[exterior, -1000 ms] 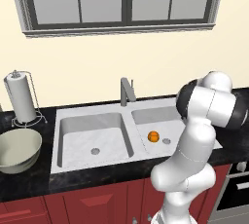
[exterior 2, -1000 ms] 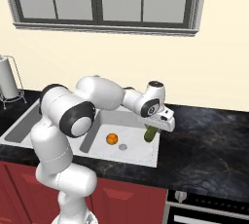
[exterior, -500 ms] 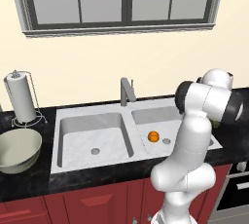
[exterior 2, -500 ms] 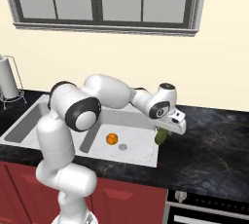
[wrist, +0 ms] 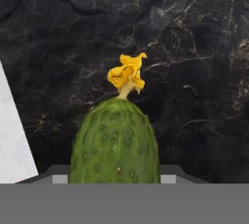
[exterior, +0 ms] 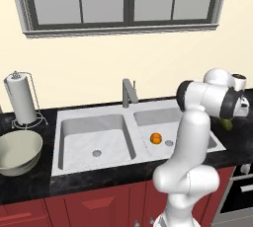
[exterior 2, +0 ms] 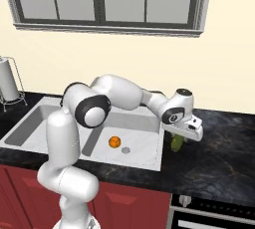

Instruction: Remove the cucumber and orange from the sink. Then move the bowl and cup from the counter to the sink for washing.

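The cucumber [wrist: 115,140] is short and thick, dark green, with a bumpy skin full of small warts, and it has a dry yellow flower at its tip. The jaws of the gripper [exterior 2: 178,142] are closed on it from both sides. Its long axis runs along the gripper, and the flower end points away from the hand, down toward the table [exterior 2: 224,158]. It hangs over the glossy black stone with pale veins, just right of the sink [exterior 2: 144,156] rim. The sink is light grey and marbled, with two basins. The orange [exterior 2: 114,142], a small smooth ball, lies in the right basin near the round drain. The bowl [exterior: 17,152], wide, deep and pale greenish-beige, stands on the table left of the sink.
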